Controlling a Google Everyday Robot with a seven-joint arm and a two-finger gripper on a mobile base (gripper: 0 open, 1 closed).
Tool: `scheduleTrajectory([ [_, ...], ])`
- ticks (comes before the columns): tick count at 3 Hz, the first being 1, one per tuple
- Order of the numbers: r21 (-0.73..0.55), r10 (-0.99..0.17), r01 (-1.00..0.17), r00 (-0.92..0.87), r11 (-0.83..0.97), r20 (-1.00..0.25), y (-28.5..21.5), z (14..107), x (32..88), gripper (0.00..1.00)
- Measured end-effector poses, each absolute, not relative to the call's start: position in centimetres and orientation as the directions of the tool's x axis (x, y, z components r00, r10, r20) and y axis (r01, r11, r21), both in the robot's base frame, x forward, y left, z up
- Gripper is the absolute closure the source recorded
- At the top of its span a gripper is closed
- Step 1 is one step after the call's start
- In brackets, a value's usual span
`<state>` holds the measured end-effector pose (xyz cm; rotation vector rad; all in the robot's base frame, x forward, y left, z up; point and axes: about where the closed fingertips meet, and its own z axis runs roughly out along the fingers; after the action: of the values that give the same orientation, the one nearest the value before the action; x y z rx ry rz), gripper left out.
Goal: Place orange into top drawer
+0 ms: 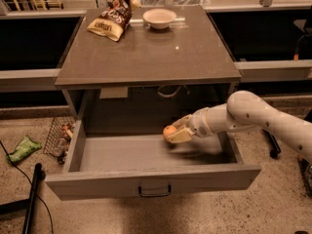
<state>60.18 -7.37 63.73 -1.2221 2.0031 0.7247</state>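
The top drawer (151, 180) is pulled wide open below the cabinet top; its grey front panel has a small dark handle (154, 191). My gripper (174, 133) reaches in from the right, over the drawer's right half, a little above its floor. It is opening to let go of the orange (169, 130), a small round orange fruit that shows at the left end of the fingers (181, 135). The white arm (253, 115) crosses the drawer's right wall.
On the cabinet top (146, 52) lie a chip bag (111, 19) at the back left and a white bowl (159, 18) at the back middle. A wire basket (59, 135) and a green packet (22, 148) lie on the floor at left. A dark pole (32, 194) stands at bottom left.
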Motion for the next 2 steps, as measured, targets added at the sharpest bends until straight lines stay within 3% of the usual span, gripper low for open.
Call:
scheduleTrajectory([
  [2,0.112,-0.533,-0.906,-0.336,0.408,-0.776,-7.62,63.87,60.18,0.11],
])
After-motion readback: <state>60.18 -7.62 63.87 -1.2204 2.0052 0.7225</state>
